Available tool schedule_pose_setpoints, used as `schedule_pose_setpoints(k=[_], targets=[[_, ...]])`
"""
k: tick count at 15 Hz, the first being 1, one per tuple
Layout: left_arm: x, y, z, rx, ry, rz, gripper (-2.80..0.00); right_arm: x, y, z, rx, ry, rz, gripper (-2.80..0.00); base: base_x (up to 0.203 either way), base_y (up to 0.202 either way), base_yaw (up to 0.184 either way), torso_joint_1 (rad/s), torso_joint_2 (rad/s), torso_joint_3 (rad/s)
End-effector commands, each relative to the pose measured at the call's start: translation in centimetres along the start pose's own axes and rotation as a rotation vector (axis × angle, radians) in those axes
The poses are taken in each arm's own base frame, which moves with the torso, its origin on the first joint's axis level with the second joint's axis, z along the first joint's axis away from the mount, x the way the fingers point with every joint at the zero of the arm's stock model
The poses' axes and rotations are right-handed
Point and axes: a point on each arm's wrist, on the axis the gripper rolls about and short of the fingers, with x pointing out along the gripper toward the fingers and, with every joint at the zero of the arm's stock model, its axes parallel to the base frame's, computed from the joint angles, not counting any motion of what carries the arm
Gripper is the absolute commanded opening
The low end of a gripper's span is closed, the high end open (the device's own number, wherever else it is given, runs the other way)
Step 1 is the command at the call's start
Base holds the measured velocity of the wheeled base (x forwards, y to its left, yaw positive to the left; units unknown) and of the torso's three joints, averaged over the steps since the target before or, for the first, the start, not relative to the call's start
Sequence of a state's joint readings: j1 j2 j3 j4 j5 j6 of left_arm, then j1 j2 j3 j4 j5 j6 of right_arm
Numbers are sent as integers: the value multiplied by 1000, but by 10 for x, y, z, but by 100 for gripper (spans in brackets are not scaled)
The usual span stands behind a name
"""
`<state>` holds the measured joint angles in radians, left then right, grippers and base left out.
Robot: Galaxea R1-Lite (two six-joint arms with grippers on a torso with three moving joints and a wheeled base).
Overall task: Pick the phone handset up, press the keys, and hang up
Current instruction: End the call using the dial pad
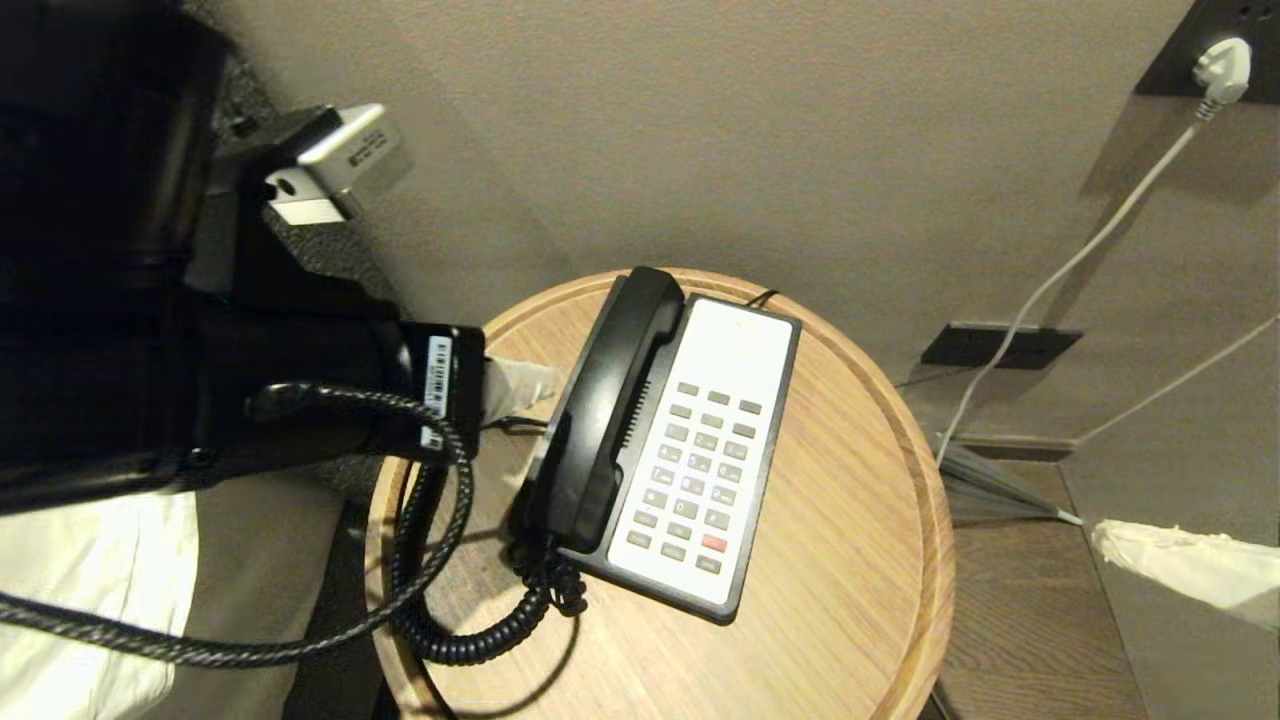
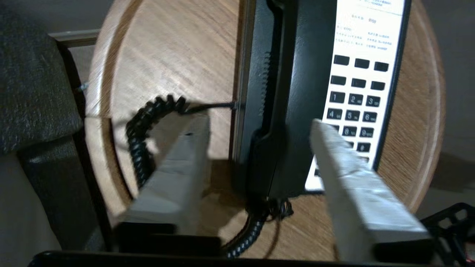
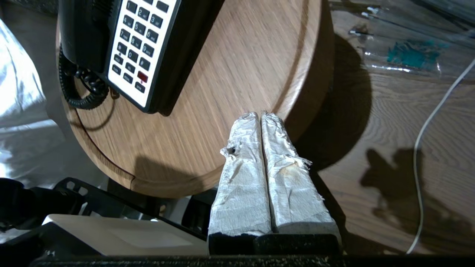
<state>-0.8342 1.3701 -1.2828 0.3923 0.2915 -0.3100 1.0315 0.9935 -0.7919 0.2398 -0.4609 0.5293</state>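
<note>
Round wooden table (image 1: 850, 520), white plug (image 1: 1222, 68) in wall socket, trailing white cable (image 1: 1060, 275).

A glossy black left arm (image 1: 200, 390) is seen carrying a braided black cable (image 1: 300, 640) and white barcode labels. Both grippers' fingers (image 3: 259, 167) are wrapped in creased white tape

Warm, dim indoor light. The round table (image 3: 230, 74) casts a dark shadow onto the floor (image 3: 408, 155). The left wrist view is motion-blurred; the head view bows at its edges.

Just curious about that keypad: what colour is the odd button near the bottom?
Red: the one odd button among the grey keys, clearest in the head view.
</note>
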Motion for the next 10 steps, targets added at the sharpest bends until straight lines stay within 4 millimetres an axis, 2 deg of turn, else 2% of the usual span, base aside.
schedule_pose_setpoints(k=[1,4,6,10], targets=[[-32,12,-1,-46,-67,-16,-280,14,9,1,-14,37,-8,-280,0,0,0,0,0,0],[-63,25,-1,-119,-147,-31,-280,36,30,13,-23,75,17,-280,0,0,0,0,0,0],[-83,32,-8,-142,-180,-58,-280,55,46,19,-28,87,25,-280,0,0,0,0,0,0],[-100,46,-28,-164,-201,-41,-280,82,84,20,-65,127,86,-280,0,0,0,0,0,0]])
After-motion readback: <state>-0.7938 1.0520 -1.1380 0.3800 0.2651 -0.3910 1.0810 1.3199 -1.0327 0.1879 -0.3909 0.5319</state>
